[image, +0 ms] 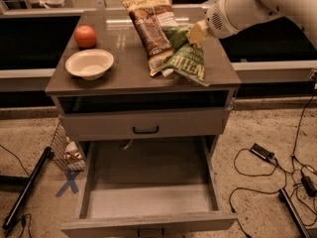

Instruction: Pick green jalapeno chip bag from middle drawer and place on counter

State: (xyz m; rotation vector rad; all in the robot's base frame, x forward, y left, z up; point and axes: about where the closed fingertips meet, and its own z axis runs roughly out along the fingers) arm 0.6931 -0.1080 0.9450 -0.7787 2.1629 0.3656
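The green jalapeno chip bag [187,62] lies on the right side of the counter [124,76], its lower corner sticking out over the front right edge. My gripper [195,33] comes in from the upper right and is shut on the bag's crumpled top end. The bag leans against the larger brown-and-white chip bag [151,26]. The middle drawer [148,202] is pulled wide open below, and its light grey floor is bare.
A white bowl [89,63] and a red-orange fruit [85,36] sit on the counter's left side. The drawer front with a black handle [146,129] is closed above the open drawer. Cables [262,152] lie on the floor at right, a wire basket [67,150] at left.
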